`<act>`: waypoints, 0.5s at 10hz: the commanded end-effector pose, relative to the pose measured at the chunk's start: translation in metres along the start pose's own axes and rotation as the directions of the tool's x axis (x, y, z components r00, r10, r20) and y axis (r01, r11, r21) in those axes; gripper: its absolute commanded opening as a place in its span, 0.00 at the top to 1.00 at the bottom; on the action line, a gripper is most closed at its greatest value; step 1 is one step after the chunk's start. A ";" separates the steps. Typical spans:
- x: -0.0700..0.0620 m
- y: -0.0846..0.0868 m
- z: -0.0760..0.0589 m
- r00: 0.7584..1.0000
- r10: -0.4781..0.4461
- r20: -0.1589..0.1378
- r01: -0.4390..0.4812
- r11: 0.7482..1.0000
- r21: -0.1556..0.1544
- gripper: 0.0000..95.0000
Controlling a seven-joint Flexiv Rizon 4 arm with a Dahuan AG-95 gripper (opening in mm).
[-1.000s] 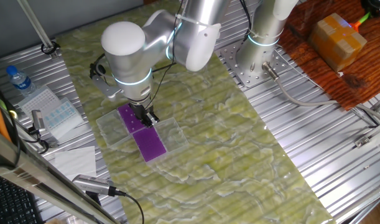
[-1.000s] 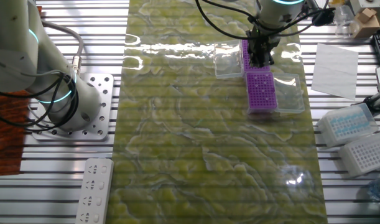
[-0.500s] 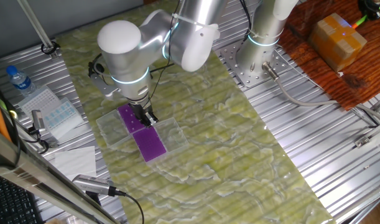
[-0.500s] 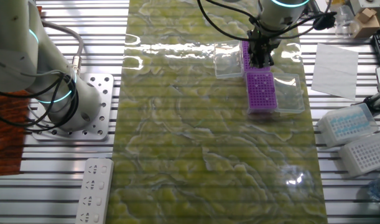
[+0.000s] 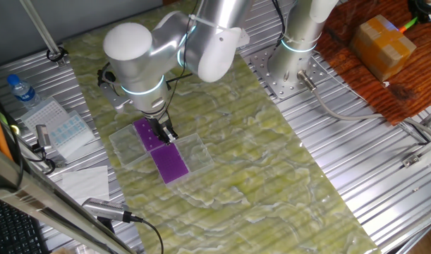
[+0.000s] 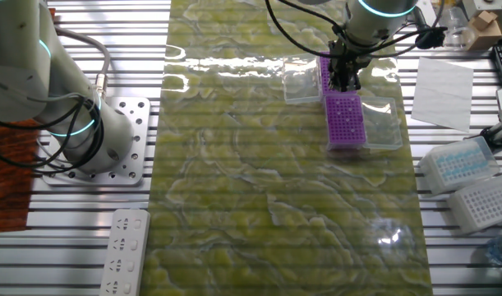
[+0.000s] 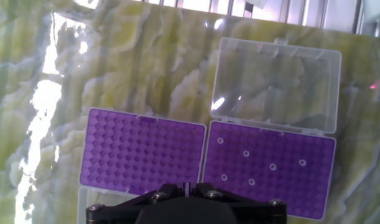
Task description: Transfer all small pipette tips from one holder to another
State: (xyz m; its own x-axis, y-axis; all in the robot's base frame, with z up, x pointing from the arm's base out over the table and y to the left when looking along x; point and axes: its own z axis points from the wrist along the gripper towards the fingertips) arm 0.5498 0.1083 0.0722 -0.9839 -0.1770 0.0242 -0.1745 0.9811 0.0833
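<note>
In the hand view, the left purple rack (image 7: 142, 157) shows only bare holes. The gripper (image 7: 186, 186) hangs at the seam between racks, jaws together, grasping nothing visible. Small pipette tips (image 7: 245, 153) sit scattered in the right purple rack (image 7: 314, 186), whose clear lid (image 7: 277, 84) lies open.

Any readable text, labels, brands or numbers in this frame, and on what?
No text can be read in any view.
Water bottle: its label is too small and blurred to read.
Orange box: no legible marking.
Power strip: no legible print.
Purple tip racks and clear lid: no lettering visible.
</note>
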 end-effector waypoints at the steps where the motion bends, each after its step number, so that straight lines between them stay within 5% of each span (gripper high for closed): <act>1: 0.002 0.000 0.000 0.998 -0.062 -0.031 0.062 0.998 0.000 1.00; 3: 0.002 0.000 0.000 0.988 -0.138 -0.068 0.137 0.990 -0.016 1.00; 5: 0.002 0.000 0.000 0.990 -0.127 -0.068 0.126 0.992 -0.016 1.00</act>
State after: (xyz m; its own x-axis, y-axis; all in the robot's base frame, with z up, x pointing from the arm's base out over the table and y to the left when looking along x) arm 0.5499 0.1076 0.0716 -0.9487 -0.3058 0.0806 -0.2973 0.9493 0.1021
